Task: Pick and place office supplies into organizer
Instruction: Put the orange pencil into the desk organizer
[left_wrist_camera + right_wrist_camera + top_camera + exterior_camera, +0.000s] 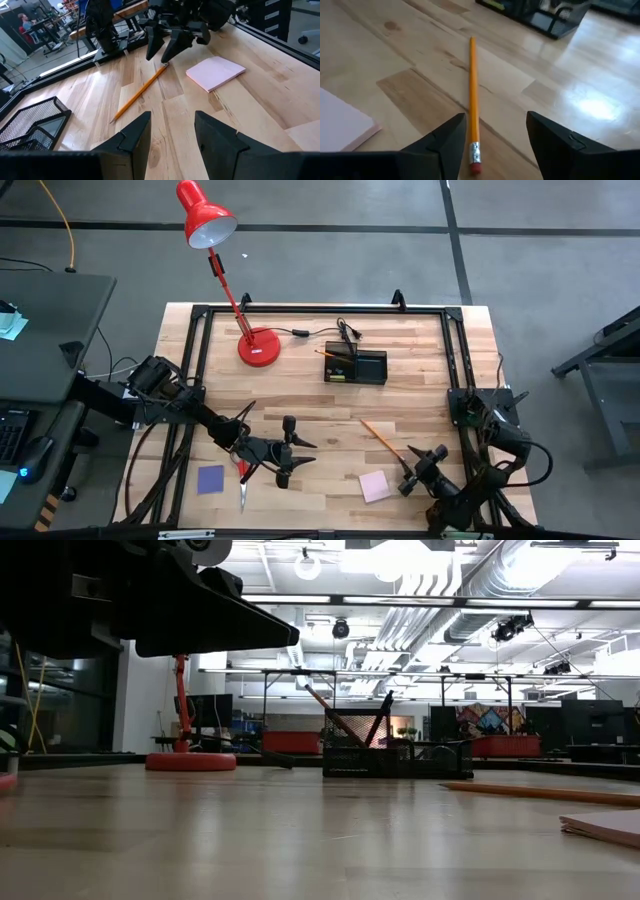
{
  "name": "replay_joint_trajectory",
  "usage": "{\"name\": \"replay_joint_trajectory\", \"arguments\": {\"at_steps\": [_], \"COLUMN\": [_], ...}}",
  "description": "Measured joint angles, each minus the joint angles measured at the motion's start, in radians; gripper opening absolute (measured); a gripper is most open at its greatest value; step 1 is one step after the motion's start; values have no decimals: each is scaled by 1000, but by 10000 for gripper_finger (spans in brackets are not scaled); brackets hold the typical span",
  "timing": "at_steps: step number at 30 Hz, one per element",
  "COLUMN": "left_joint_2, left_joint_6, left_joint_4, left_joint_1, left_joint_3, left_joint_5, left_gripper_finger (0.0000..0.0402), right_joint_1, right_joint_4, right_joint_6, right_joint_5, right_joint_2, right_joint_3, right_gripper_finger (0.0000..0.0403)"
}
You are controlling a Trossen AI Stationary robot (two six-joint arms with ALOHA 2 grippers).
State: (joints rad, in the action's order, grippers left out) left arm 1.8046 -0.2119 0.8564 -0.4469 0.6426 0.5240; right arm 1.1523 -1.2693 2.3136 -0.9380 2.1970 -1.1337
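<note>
Now right gripper (pixel 492 145) low, fingers spread astride pencil (pixel 472 95) eraser end; left gripper (pixel 172 137) fingers spread

Both arms were dark, jointed, with black cables looping at their bases. Each pincer (pixel 172 135) (pixel 495 135) ended in two matte black, wedge-shaped fingers with angular facets.

- One loose pencil (pixel 379 434), lying just ahead of the right gripper (pixel 409 477).
- One pink sticky pad (pixel 375 486), beside that gripper.
- One blue-purple pad (pixel 211 479) and one scissors (pixel 243 483), near the left gripper (pixel 287 451).
- One organizer (pixel 356 367), one lamp (pixel 225 264).
</note>
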Motion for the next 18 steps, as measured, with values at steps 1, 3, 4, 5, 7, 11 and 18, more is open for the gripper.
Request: {"name": "replay_joint_trajectory", "arguments": {"at_steps": [1,3,4,5,7,11,18], "left_joint_2": [0,0,0,0,0,0,0], "left_joint_6": [0,0,0,0,0,0,0], "left_joint_4": [0,0,0,0,0,0,1], "left_joint_1": [0,0,0,0,0,0,0], "left_joint_3": [0,0,0,0,0,0,0], "left_joint_5": [0,0,0,0,0,0,0], "left_gripper_finger": [143,143,143,143,143,143,143], "right_joint_1": [3,10,13,13,13,14,6], "right_joint_4": [31,89,118,145,186,210,297], "right_joint_6": [-1,0,0,0,-8,-10,-48], "right_joint_5": [-2,-14,-22,-22,-15,-20,5], "right_joint_2": [-8,-17,-19,-19,-20,-19,-22], "right_joint_3": [16,45,57,68,82,86,118], "right_gripper_finger": [199,199,199,199,199,199,199]}}
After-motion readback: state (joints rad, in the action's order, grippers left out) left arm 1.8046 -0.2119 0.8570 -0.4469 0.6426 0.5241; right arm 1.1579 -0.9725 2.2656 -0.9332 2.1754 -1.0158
